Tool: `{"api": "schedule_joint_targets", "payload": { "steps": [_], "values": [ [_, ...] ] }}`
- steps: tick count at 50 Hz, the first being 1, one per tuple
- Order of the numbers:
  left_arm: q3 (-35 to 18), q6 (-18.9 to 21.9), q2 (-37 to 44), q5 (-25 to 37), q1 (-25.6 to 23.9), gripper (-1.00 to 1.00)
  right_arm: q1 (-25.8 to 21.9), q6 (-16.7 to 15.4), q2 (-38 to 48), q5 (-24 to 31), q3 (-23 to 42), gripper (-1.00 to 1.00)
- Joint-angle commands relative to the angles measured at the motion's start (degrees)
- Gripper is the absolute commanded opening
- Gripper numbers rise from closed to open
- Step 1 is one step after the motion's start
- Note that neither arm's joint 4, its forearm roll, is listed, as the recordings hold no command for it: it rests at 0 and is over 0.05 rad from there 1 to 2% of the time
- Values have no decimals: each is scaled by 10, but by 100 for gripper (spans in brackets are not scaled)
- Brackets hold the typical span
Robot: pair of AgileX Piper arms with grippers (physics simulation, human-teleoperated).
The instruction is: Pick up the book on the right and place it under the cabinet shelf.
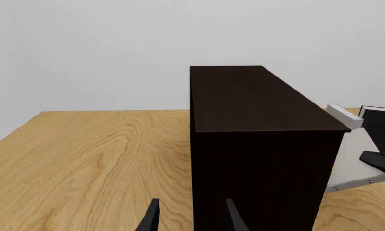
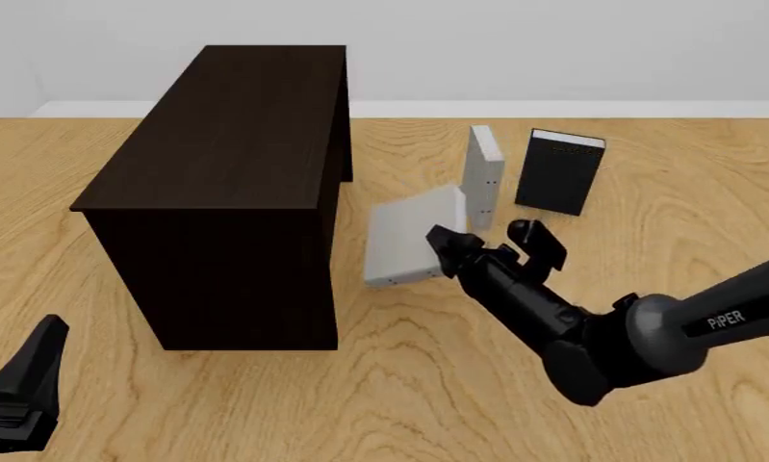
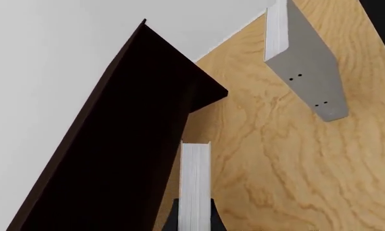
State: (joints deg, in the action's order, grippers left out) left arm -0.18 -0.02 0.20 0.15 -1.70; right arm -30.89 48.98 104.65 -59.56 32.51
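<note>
right claw [image 2: 446,243] is pinching the book [image 2: 413,237] by its page edge; it's looking stiff, light, maybe slick, with the cabinet shelf [image 2: 230,144] just beside it.

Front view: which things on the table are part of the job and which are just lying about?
Part of the job:
- grey book, gripped by the right gripper
- dark cabinet

Lying about:
- second grey book, standing upright
- black book, standing upright
- left gripper, holding nothing

Right arm reached forward-left, right gripper [image 2: 446,252] clamped on a thin edge. Left gripper [image 2: 25,385] sat low near the front edge, fingers apart.
</note>
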Motion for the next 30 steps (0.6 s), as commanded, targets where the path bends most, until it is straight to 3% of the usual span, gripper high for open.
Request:
{"api": "schedule_joint_targets", "payload": {
  "steps": [1,30],
  "values": [
    [-1,0,0,1,0,100,-2,21,25,-21,6,-100],
    [0,0,0,0,0,100,6,23,78,-38,14,-100]
  ]
}}
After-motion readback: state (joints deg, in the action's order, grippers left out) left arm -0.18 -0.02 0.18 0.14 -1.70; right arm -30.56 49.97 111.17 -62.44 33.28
